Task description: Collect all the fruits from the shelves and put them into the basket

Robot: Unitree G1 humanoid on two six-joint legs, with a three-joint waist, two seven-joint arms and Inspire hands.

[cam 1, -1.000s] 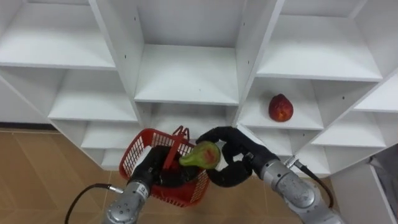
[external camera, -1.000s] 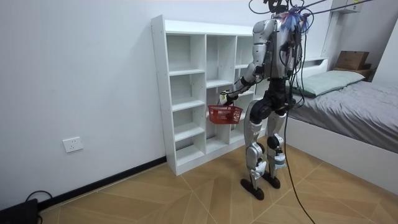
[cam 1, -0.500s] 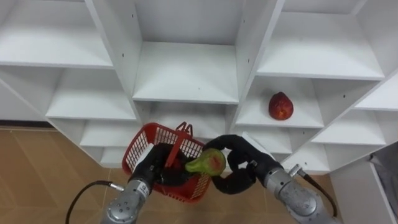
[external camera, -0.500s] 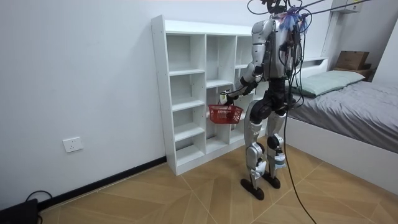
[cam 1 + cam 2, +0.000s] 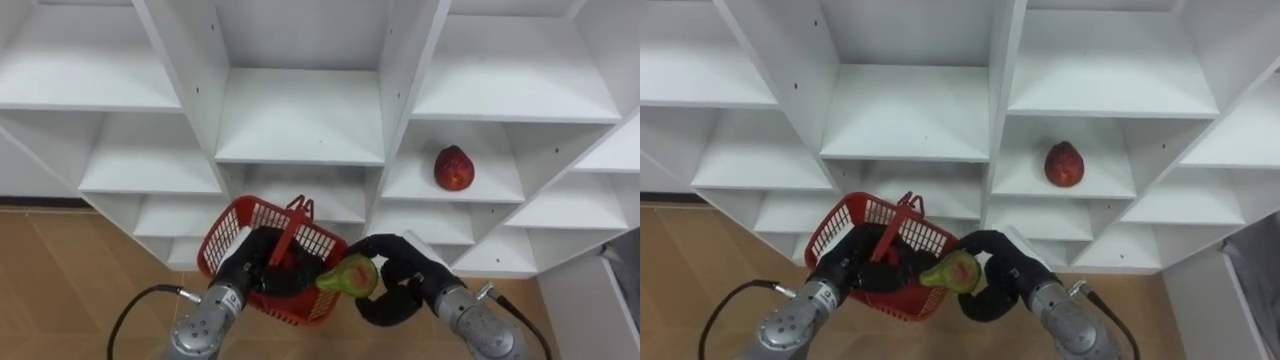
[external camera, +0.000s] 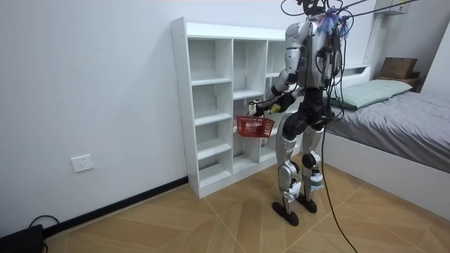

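Right hand (image 5: 405, 262) clasping green fruit (image 5: 350, 277) beside red basket (image 5: 248, 216) gripped by left hand (image 5: 256, 262); red fruit (image 5: 454, 168) shelved beyond.

My left hand (image 5: 258, 265) and right hand (image 5: 400, 295): matte black, with thick rounded fingers. My forearms: smooth silver-grey cylinders, each with a thin black cable looping out near the wrist. My body, from the room view: silver-grey limbs, dark torso, cables and straps rising from my shoulders.
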